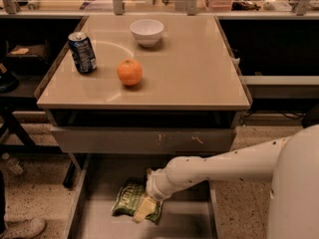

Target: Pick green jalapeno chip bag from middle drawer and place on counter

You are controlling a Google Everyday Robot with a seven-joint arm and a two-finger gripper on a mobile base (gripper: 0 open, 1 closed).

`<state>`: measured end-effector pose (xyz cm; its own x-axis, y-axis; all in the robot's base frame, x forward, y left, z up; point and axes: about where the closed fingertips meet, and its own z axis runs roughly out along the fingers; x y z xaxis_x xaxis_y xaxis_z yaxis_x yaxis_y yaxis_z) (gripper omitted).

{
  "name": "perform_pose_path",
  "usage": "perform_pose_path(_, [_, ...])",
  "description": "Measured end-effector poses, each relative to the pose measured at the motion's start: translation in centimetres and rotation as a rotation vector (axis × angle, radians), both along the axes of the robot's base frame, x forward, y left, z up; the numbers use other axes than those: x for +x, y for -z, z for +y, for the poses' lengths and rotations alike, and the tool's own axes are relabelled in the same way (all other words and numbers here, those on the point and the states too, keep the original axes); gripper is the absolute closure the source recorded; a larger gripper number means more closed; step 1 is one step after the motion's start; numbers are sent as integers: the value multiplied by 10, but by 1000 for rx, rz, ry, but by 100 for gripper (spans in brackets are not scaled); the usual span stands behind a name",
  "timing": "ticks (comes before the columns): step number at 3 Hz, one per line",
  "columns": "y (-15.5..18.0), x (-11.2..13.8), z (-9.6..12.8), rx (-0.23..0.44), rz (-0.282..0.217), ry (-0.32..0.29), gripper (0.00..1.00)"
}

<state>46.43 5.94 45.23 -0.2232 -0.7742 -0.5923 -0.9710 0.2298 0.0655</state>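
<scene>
In the drawer [192, 225], pincer [143, 209] over bag [126, 200].

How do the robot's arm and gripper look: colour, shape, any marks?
The arm is a smooth, rounded off-white tube with small dark specks, widening into a bulky shell at the picture's right edge. The gripper, pale cream, is down in the middle drawer over the green jalapeno chip bag. No cables show.
</scene>
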Motion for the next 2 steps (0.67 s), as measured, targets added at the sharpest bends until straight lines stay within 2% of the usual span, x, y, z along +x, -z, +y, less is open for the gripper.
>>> perform_pose_path(2, [39,7,4,-7,26,11,0])
